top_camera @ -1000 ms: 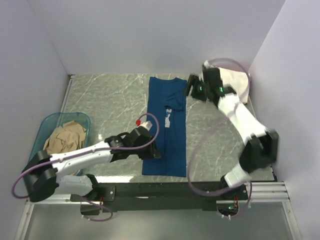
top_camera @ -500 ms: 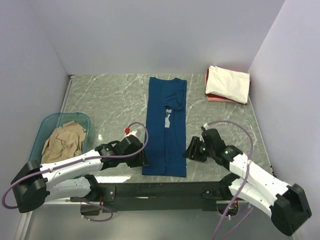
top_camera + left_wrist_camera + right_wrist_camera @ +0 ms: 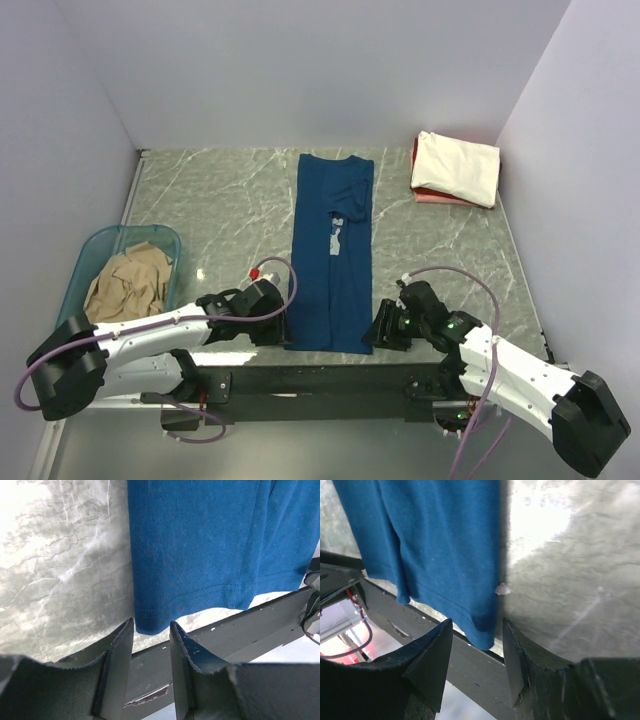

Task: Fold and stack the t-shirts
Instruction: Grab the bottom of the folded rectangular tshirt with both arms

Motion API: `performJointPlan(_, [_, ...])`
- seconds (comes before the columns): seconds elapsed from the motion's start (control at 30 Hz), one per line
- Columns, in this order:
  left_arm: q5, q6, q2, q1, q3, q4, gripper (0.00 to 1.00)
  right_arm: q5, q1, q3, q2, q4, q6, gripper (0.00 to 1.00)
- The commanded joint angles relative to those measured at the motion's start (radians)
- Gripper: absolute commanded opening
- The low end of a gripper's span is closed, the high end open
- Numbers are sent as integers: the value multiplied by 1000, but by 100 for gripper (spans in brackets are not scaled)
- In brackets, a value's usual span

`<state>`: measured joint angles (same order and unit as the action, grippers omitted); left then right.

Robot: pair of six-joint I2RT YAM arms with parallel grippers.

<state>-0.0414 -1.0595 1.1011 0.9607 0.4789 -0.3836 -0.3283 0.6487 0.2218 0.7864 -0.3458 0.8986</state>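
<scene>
Navy blue folded cloth t-shirt [image 3: 320,280]: hem at tabletop [image 3: 220,200] near edge. Its left hem corner sits between the parted fingers of left hand [image 3: 151,625]; right corner likewise at right hand [image 3: 477,625].

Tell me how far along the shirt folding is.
Done: a folded cream shirt sits on a red shirt at the far right corner. In hand: the navy shirt lies folded into a long strip; the left hand and right hand stand open at its near hem corners, not gripping yet. Left: the tan shirt, crumpled in the teal tub.
</scene>
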Motion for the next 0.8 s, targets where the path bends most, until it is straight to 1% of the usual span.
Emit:
performJointPlan(0.0, [-22, -4, 19, 1, -6, 41, 40, -8, 14, -30, 28, 39, 6, 52])
performJointPlan(0.17, [-25, -16, 40, 7, -28, 67, 39, -14, 17, -53, 33, 45, 10, 50])
performJointPlan(0.27, [-26, -22, 54, 12, -43, 87, 38, -28, 19, -65, 42, 60, 16, 47])
performJointPlan(0.4, [-26, -23, 68, 13, -52, 103, 29, -41, 19, -76, 57, 83, 14, 41])
performJointPlan(0.43, [-26, -25, 69, 15, -54, 107, 25, -48, 19, -82, 65, 91, 17, 41])
performJointPlan(0.5, [-29, -26, 75, 16, -60, 123, 22, -51, 20, -88, 73, 108, 22, 40])
performJointPlan(0.53, [-31, -27, 78, 15, -62, 127, 18, -52, 20, -99, 80, 117, 23, 39])
performJointPlan(0.57, [-34, -28, 85, 16, -65, 130, 15, -58, 19, -105, 85, 123, 26, 37])
performJointPlan(0.6, [-34, -28, 86, 18, -66, 132, 13, -61, 20, -110, 88, 134, 29, 32])
performJointPlan(0.63, [-35, -31, 85, 19, -68, 132, 8, -63, 20, -117, 86, 134, 33, 29])
performJointPlan(0.67, [-38, -28, 86, 21, -69, 130, 5, -66, 19, -121, 83, 134, 34, 27])
performJointPlan(0.7, [-38, -28, 85, 24, -69, 129, 3, -63, 19, -122, 76, 114, 33, 19])
performJointPlan(0.77, [-38, -28, 76, 30, -65, 118, 1, -54, 19, -116, 45, 84, 25, 14])
